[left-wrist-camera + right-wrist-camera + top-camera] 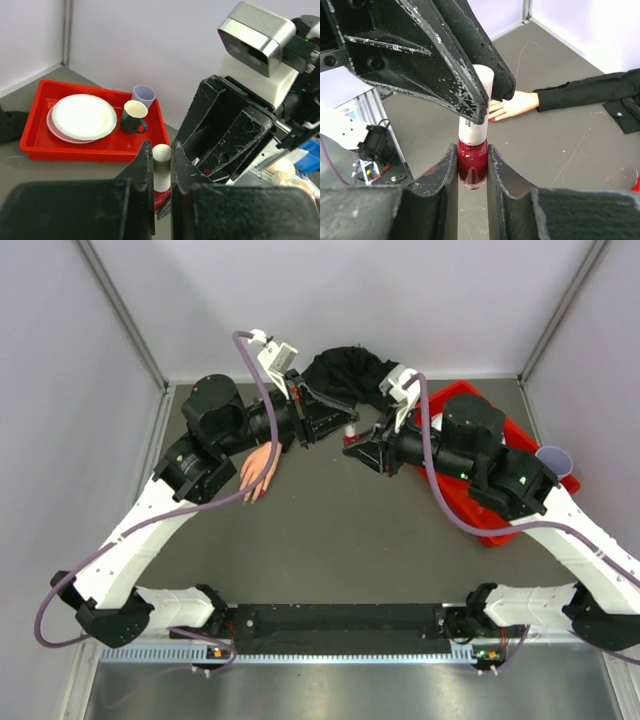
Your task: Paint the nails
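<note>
A small red polish bottle [472, 162] with a white cap [477, 107] is held between both grippers, off the table. My right gripper [472, 150] is shut on the red glass body. My left gripper [161, 150] is shut on the white cap [161, 160]. In the top view the two grippers, left [340, 428] and right [362, 445], meet at the table's far middle. The peach mannequin hand [262, 470] lies flat under the left arm, its black sleeve [345, 370] running back. In the right wrist view the hand [512, 106] shows one red nail [492, 119]; the other nails are too small to tell.
A red tray [455, 395] lies at the far right under the right arm. It holds stacked plates [82, 116], a dark mug [132, 117] and a lilac cup [144, 93]. White walls enclose the grey table [330, 540] on three sides.
</note>
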Robot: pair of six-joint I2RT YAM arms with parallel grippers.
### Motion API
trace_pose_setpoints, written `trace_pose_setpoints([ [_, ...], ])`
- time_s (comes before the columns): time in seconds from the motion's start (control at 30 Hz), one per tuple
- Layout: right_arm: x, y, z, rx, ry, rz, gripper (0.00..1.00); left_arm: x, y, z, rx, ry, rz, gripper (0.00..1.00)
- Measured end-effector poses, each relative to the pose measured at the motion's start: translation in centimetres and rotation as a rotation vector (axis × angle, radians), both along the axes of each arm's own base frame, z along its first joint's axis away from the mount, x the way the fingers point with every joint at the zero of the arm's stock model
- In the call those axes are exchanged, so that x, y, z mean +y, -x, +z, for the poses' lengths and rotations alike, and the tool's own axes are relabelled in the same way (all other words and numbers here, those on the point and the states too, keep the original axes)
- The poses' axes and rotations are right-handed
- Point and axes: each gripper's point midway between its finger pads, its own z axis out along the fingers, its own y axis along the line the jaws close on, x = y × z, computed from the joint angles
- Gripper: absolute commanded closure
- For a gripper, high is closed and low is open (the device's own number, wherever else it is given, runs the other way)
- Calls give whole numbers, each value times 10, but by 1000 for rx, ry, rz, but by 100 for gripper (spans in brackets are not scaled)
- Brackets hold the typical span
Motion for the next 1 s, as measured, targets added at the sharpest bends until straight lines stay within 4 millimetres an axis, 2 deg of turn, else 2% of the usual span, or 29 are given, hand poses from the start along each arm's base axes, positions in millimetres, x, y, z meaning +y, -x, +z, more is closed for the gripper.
trace_pose_setpoints([
  [0.1,-3,7,8,-6,-27,17,100,-4,8,7,-33,32,-54,100],
  [0.2,-6,21,15,-7,-71,63,100,-8,25,15,-93,99,-156,100],
  [0.3,-5,44,21,9,-111,160,100,-9,53,21,-172,193,-319,100],
  [0.47,6,100,38,23,-210,468,100,-3,118,37,-278,335,-658,100],
  [0.53,7,125,46,16,-237,614,100,-4,146,45,-291,364,-802,100],
  [0.6,6,144,51,12,-252,730,100,-4,166,49,-301,375,-901,100],
  [0.7,5,164,55,15,-263,868,100,-1,186,52,-324,370,-987,100],
  [0.77,5,169,54,17,-260,920,100,2,192,51,-349,348,-1012,99],
  [0.8,5,171,54,14,-258,937,100,2,192,49,-353,337,-1013,94],
  [0.93,6,171,52,12,-247,947,100,5,187,47,-386,278,-970,46],
  [1.0,11,158,60,-11,-264,868,100,10,176,39,-415,215,-934,37],
])
